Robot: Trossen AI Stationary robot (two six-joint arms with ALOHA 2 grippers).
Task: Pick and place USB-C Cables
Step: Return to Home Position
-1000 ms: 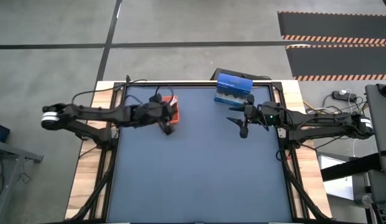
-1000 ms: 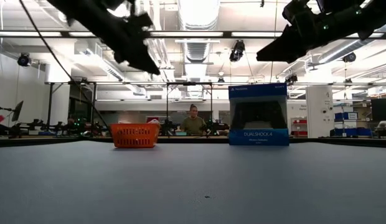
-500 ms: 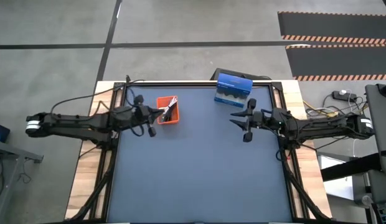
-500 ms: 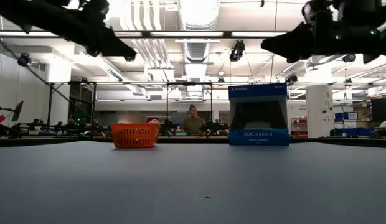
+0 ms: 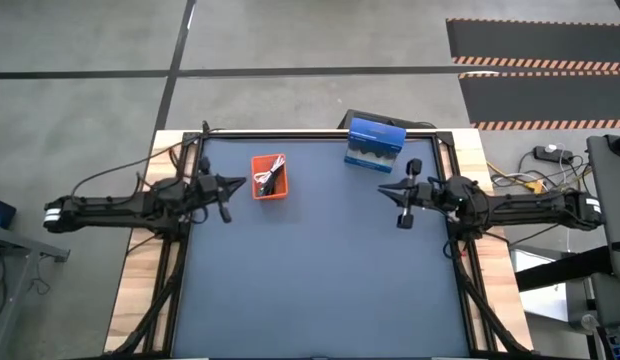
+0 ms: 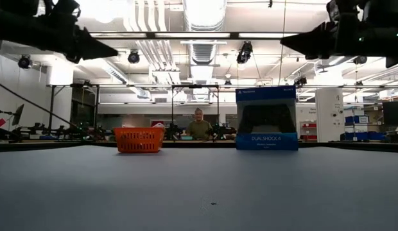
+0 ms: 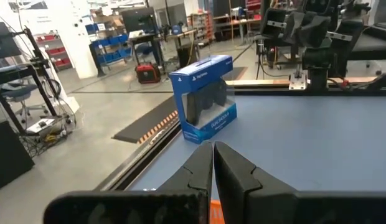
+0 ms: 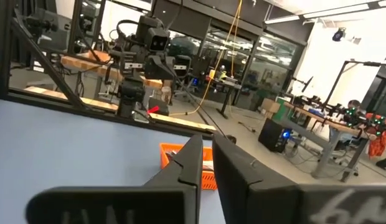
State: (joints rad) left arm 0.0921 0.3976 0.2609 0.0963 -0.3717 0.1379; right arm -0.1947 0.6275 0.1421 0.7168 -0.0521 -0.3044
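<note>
Cables [image 5: 270,178] in orange bin [image 5: 269,198]; left claw [image 5: 240,183], right claw [image 5: 383,187] clenched empty at opposite sides of table [image 5: 320,270]

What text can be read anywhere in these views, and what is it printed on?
"DUALSHOCK 4": on the lower front of the blue box, low view.
Small white print along the same box's top band: too small to read.
Print on the box in the left wrist view: blurred, unreadable.
No lettering shows on the orange bin, and nothing in the room behind is readable.
</note>
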